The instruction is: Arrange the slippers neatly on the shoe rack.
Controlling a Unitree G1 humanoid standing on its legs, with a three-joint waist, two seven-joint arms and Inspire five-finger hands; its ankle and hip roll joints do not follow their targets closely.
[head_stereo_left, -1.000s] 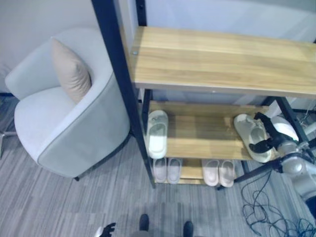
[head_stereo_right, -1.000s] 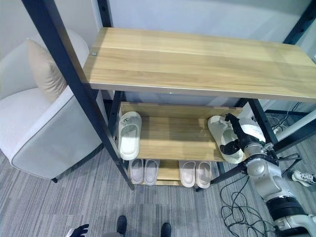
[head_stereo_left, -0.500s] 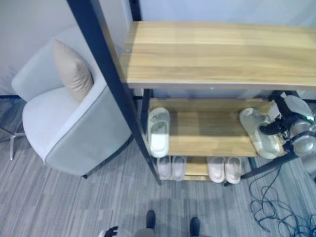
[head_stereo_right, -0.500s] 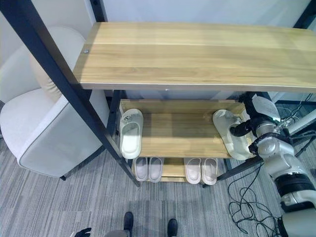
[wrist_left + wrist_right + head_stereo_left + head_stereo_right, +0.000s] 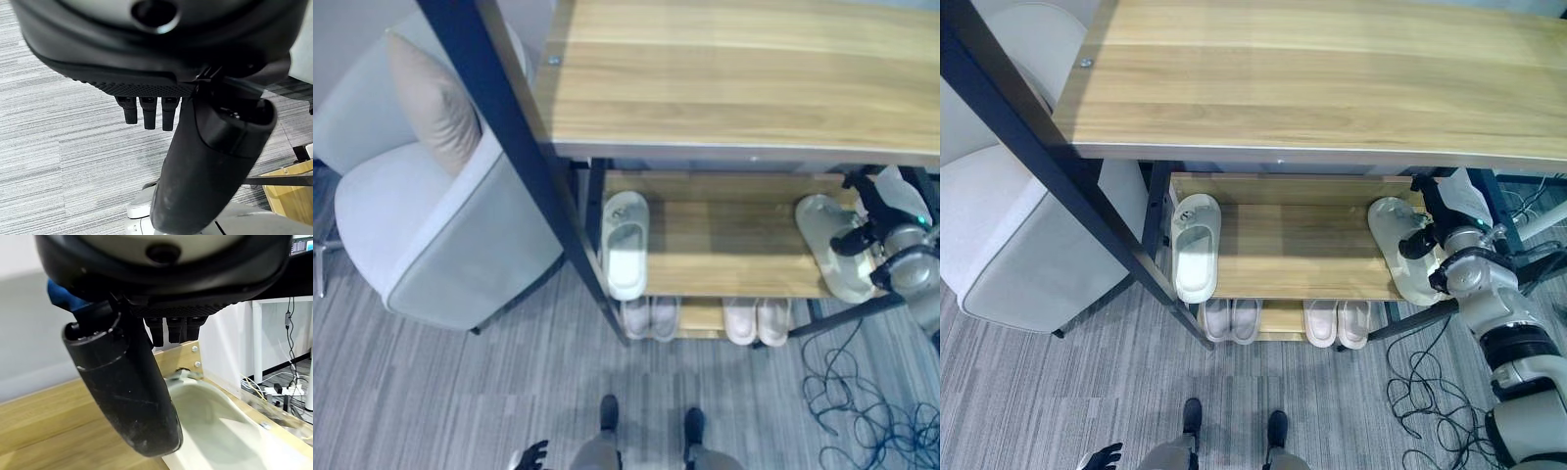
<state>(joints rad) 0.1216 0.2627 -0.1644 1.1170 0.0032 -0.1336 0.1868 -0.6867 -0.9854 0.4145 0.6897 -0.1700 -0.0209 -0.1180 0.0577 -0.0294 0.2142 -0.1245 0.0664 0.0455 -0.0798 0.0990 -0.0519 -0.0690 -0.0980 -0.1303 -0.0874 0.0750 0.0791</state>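
Here the right hand (image 5: 1420, 242) reaches for a pale slipper (image 5: 830, 247) on the rack's middle shelf (image 5: 724, 250) (left hand (image 5: 527, 456) hangs relaxed).

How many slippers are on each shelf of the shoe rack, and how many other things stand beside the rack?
Slippers on the middle shelf: 2, a white slipper at the left end and a pale green slipper at the right end by the right hand
Slippers on the bottom shelf: 4, in two pairs
Armchair: 1
Cushion: 1
Total: 8
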